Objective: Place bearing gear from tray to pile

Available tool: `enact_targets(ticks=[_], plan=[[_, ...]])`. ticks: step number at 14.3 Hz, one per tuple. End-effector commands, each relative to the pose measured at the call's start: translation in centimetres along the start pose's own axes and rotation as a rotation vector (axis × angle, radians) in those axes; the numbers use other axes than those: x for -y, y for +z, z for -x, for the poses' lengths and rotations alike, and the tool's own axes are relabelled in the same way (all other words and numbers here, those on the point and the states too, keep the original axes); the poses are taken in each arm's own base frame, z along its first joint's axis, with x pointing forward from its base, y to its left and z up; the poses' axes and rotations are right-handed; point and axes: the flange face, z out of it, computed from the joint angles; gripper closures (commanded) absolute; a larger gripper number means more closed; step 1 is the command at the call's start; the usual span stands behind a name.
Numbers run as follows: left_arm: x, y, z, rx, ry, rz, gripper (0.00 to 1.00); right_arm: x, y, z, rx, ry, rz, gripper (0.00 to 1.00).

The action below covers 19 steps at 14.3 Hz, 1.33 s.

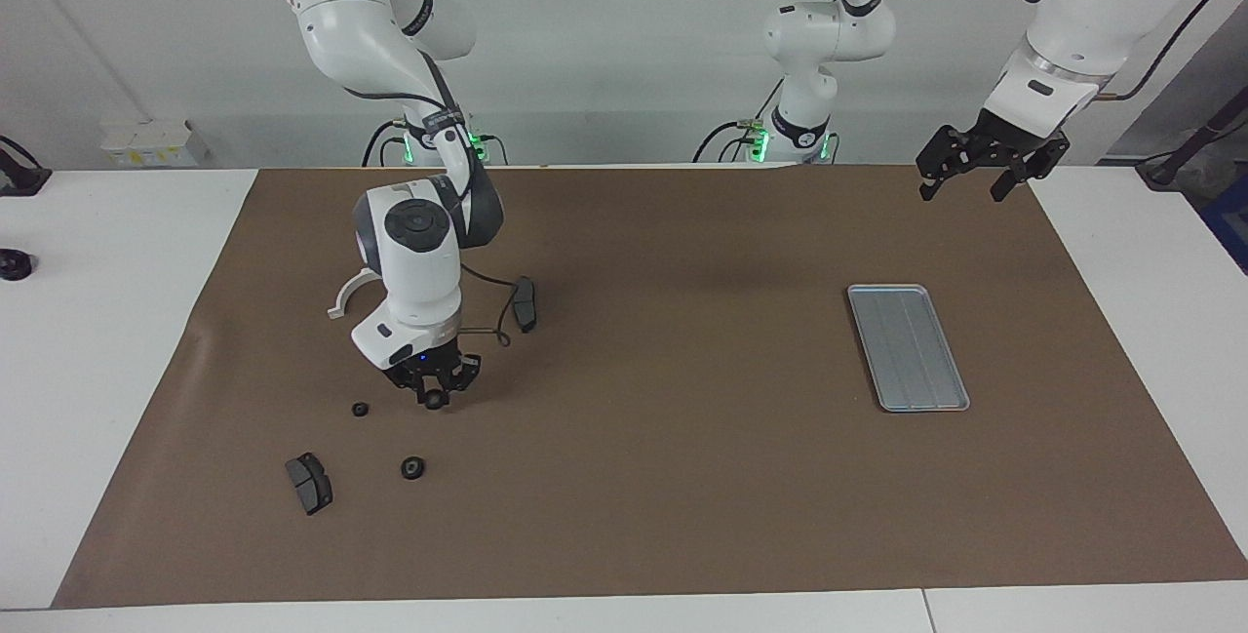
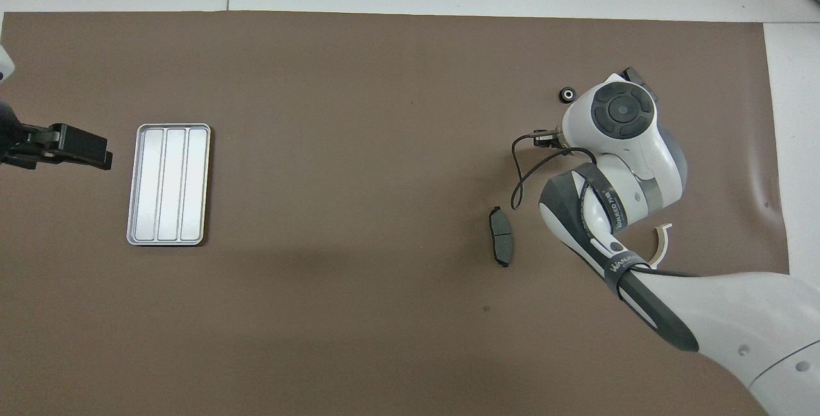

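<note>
My right gripper (image 1: 431,393) is shut on a small black bearing gear (image 1: 432,401) and hangs low over the mat, right beside the pile. The pile is two black round gears, one (image 1: 360,409) close to the gripper and one (image 1: 412,467) farther from the robots. In the overhead view the right wrist hides the gripper and the nearer gear, leaving one pile gear (image 2: 567,94) showing. The silver ridged tray (image 1: 907,347) (image 2: 168,184) lies toward the left arm's end with nothing in it. My left gripper (image 1: 963,186) waits open in the air, over the mat's edge beside the tray.
A dark brake pad (image 1: 309,483) lies beside the pile. Another brake pad (image 1: 526,303) (image 2: 501,244) lies nearer the table's middle. A white half-ring (image 1: 340,298) (image 2: 663,244) sits partly under the right arm. The right wrist's cable (image 2: 522,172) loops out sideways.
</note>
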Motion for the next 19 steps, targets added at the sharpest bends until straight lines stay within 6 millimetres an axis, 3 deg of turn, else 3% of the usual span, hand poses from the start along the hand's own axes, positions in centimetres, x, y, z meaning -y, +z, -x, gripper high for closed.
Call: enact_targets(ticks=[1,2,3,7,13,19], plan=[[0.3,-0.2,0.8,0.007,0.000,0.006,0.00,0.0,-0.5,2.1,0.011,0.023,-0.013,0.45],[0.3,-0.2,0.8,0.007,0.000,0.006,0.00,0.2,-0.5,2.1,0.012,0.036,-0.014,0.04],[0.3,-0.2,0.8,0.007,0.000,0.006,0.00,0.4,-0.9,2.0,0.004,0.051,-0.015,0.00],[0.3,-0.2,0.8,0.007,0.000,0.006,0.00,-0.4,-4.8,1.3,-0.036,0.085,-0.037,0.00],[0.3,-0.2,0.8,0.007,0.000,0.006,0.00,-1.8,-12.9,0.1,0.008,0.119,-0.090,0.00],[0.3,-0.2,0.8,0.007,0.000,0.006,0.00,-5.7,-22.3,2.6,0.005,0.100,-0.153,0.00]])
